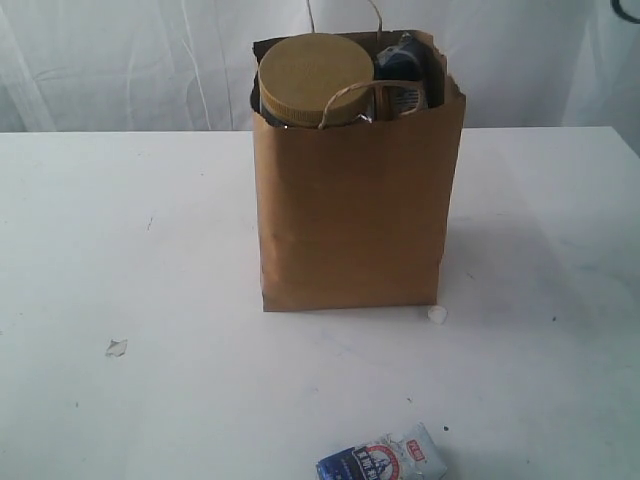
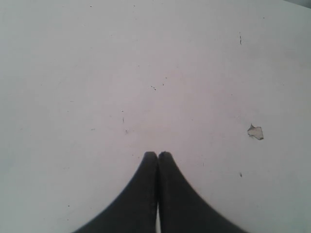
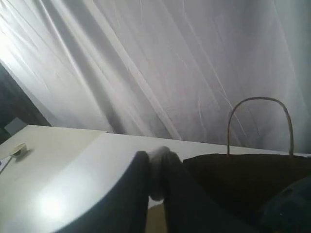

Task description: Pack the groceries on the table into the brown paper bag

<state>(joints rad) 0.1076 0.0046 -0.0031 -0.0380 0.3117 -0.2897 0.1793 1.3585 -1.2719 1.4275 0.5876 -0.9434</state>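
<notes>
Left hand (image 2: pixel 158 155), left wrist view: fingers pressed together, empty, above bare worktop (image 2: pixel 97 73). A small scrap (image 2: pixel 255 131) lies apart from it.

Right wrist view: right hand (image 3: pixel 156 160) sits just beside the rim of the bag (image 3: pixel 243 174), near a handle loop (image 3: pixel 260 99). Its fingers are close, but whether they meet or pinch something pale cannot be told.

Exterior view: neither hand shows. The bag stands upright mid-worktop, with the jar (image 1: pixel 315 78) lid at its rim and a blue item (image 1: pixel 405 70) beside it. One packet (image 1: pixel 385 462) lies at the near edge, well apart from the bag. A white bit (image 1: pixel 437 314) lies just beside the bag's corner.

Assessment: the packet appears the last item outstanding. Recommend gripping it across its narrow side, lifting it clear of the handle loops, and lowering it into the gap beside the jar without nudging the bag.
</notes>
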